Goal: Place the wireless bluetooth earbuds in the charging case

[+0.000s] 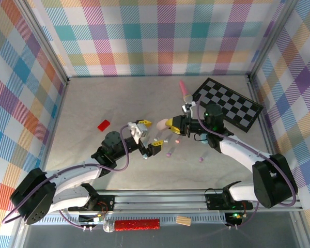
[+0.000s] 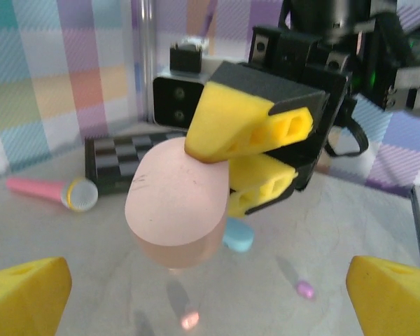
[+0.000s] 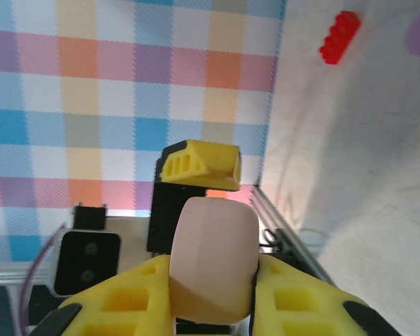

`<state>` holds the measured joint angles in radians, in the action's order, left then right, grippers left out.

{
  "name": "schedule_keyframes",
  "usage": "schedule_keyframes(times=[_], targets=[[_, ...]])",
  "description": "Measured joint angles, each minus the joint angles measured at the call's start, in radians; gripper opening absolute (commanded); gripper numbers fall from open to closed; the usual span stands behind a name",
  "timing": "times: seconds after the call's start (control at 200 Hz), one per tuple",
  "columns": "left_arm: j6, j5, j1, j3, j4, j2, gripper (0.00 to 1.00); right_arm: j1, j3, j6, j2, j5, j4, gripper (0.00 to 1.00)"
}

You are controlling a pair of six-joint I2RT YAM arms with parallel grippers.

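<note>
Where the bench (image 1: 93,98) begins at 9 o'clock in the top view, I see a red brick (image 1: 103,124) lying flat, apart from both arms. At 3 o'clock of the brick, the left hand (image 1: 149,136) has its yellow fingers spread wide with nothing between them. In the left wrist view its fingertips (image 2: 24,294) sit at the two bottom corners, well apart.

Just beside that hand, at 3 o'clock, the pink oval charging case (image 1: 159,124) is raised off the bench. The right hand (image 1: 169,124) is clamped on the case, gripping its far end between two yellow fingers (image 2: 248,126).

The wireless bluetooth earbuds (image 1: 170,153) lie loose on the bench at 5 o'clock of the case. One purple bud (image 1: 200,160) lies farther toward 3 o'clock.

At 1 o'clock of the right hand lies a pink toy microphone (image 1: 184,90), and a checkerboard (image 1: 232,106) lies just beside it at 3 o'clock.
</note>
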<state>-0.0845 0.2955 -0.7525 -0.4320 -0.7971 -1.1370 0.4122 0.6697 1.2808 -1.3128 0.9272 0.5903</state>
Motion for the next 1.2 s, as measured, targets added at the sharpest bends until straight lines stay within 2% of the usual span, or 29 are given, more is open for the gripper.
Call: schedule_keyframes(times=[0.085,0.275,0.415,0.5,0.755,1.08,1.2], targets=[[-0.011,0.003,0.0,-0.002,-0.068,-0.032,0.97,-0.005,-0.012,0.072,0.009,0.014,0.089,0.09],[-0.022,0.033,0.0,-0.018,-0.192,-0.121,0.85,-0.006,-0.055,0.204,0.015,0.028,0.248,0.09],[-0.027,0.051,0.0,-0.036,-0.257,-0.167,0.79,-0.006,-0.072,0.255,0.015,0.029,0.303,0.08],[-0.029,0.056,0.0,-0.042,-0.293,-0.183,0.69,-0.006,-0.072,0.278,0.015,0.028,0.327,0.08],[-0.043,0.063,0.0,-0.061,-0.364,-0.225,0.57,-0.006,-0.087,0.354,0.014,0.027,0.433,0.06],[-0.04,0.063,0.0,-0.091,-0.441,-0.282,0.54,-0.005,-0.106,0.448,-0.021,0.008,0.573,0.06],[-0.039,0.066,0.0,-0.095,-0.455,-0.283,0.49,-0.005,-0.108,0.468,-0.029,0.002,0.601,0.06]])
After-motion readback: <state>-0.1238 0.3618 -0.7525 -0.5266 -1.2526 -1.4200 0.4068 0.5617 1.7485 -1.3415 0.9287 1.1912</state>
